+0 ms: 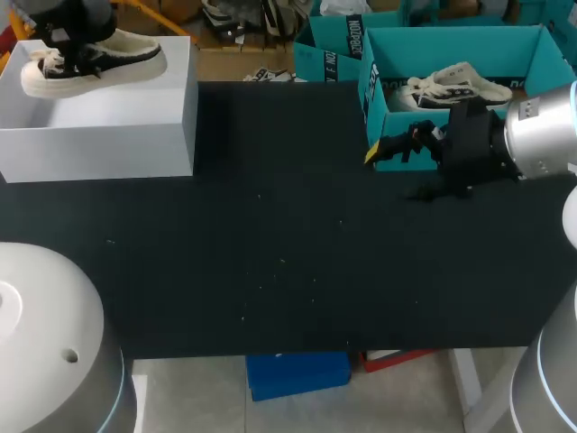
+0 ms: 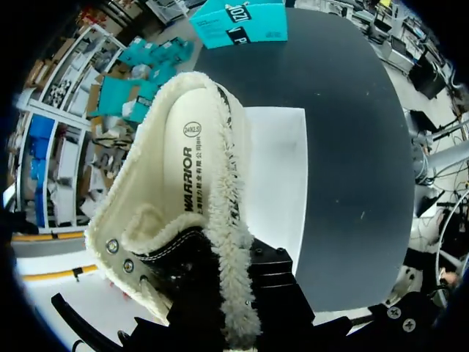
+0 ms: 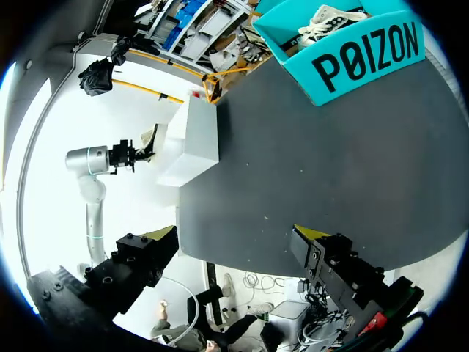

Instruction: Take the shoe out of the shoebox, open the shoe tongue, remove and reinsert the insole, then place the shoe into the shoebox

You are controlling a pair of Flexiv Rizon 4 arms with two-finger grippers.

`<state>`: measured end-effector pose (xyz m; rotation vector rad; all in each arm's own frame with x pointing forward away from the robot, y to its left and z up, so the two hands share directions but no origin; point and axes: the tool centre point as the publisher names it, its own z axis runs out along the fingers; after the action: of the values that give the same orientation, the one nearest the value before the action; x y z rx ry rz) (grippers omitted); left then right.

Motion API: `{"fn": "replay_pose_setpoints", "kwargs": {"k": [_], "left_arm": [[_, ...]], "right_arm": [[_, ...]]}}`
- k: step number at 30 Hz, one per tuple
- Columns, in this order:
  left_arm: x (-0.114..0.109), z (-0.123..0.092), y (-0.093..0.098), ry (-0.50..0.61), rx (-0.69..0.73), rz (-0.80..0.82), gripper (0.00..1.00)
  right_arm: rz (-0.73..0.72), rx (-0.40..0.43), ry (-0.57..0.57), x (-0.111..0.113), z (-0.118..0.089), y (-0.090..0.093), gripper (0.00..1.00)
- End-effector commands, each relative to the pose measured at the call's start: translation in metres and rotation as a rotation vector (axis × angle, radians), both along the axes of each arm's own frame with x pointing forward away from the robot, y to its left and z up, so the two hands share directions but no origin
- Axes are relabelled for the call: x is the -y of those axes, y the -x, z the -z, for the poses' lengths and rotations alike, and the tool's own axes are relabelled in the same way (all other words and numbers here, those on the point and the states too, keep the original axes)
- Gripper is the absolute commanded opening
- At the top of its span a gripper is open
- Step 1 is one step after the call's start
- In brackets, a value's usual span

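One-armed hold: clamps fleece-lined shoe [image 1: 131, 54] in left end effector [image 1: 74, 52] just above white shoebox [image 1: 99, 135], black print showing on insole [image 2: 194, 169]. Holds right end effector [image 3: 236, 235] spread wide, empty, far right of shoebox, near lettered teal box [image 3: 366, 62].

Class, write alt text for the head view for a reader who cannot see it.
The left end effector grips a black shoe with cream fleece lining over a white shoebox at the far left corner of the black table. The right end effector, open and empty, hangs by the front of a teal box holding a pale sneaker.
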<state>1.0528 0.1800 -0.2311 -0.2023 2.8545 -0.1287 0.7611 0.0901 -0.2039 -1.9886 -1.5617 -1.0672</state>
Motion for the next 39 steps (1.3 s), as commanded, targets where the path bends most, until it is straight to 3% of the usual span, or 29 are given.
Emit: {"fn": "replay_pose_setpoints", "kwargs": {"k": [1, 18, 27, 39], "left_arm": [[0.004, 0.01, 0.001, -0.044, 0.071, -0.212, 0.0], [-0.013, 0.028, -0.015, 0.002, 0.033, -0.08, 0.0], [-0.023, 0.044, -0.006, -0.04, 0.012, 0.065, 0.0], [-0.025, 0.077, 0.004, -0.086, -0.003, 0.09, 0.0]], "right_arm": [[0.001, 0.001, 0.0, -0.001, 0.001, 0.0, 1.0], [0.001, 0.001, 0.0, -0.001, 0.001, 0.0, 1.0], [0.001, 0.001, 0.0, -0.001, 0.001, 0.0, 1.0], [0.001, 0.001, 0.0, -0.001, 0.001, 0.0, 1.0]]}}
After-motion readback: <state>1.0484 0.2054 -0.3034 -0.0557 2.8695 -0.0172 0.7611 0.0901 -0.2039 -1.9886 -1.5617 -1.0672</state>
